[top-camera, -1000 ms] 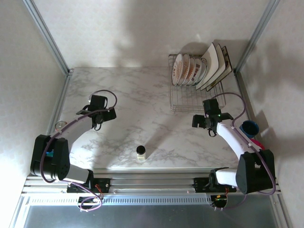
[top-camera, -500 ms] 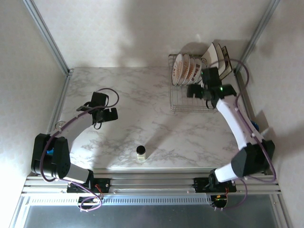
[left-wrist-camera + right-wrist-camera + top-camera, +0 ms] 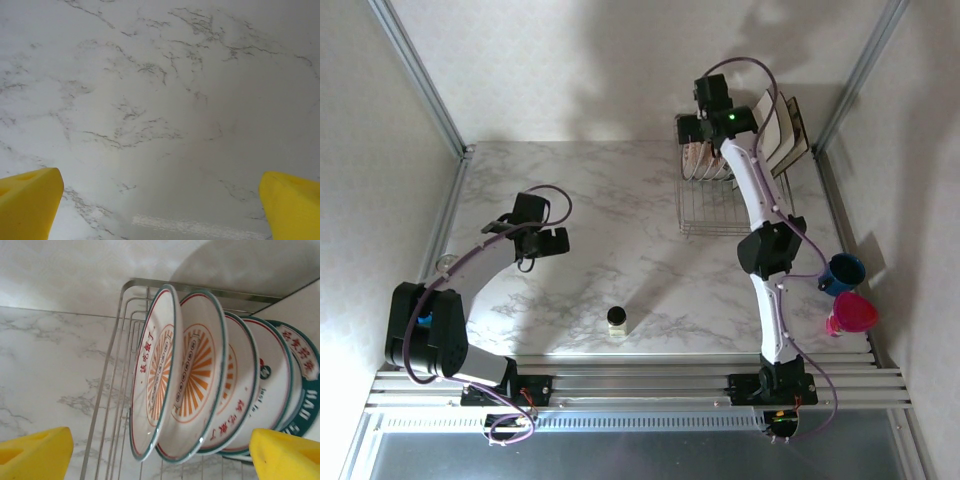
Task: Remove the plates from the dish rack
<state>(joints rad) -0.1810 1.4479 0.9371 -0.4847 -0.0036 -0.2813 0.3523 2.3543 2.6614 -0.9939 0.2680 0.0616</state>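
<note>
1. Plates (image 3: 195, 375), round and teal-rimmed, stand on edge in the wire dish rack (image 3: 107, 405) at the far right of the table (image 3: 600, 200).
2. Right gripper (image 3: 160, 452) hangs over them, jaws wide, holding nothing.
3. Left gripper (image 3: 160, 205) gapes over the table.

A small pale jar with a black lid (image 3: 617, 320) is standing at lower centre on the white, grey-veined marble tabletop (image 3: 620, 200). At the right edge, a dark blue cup (image 3: 844, 270) is sitting just above a pink cup (image 3: 852, 315).

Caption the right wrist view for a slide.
Open right gripper poised before round plates standing on edge in the dish rack.
</note>
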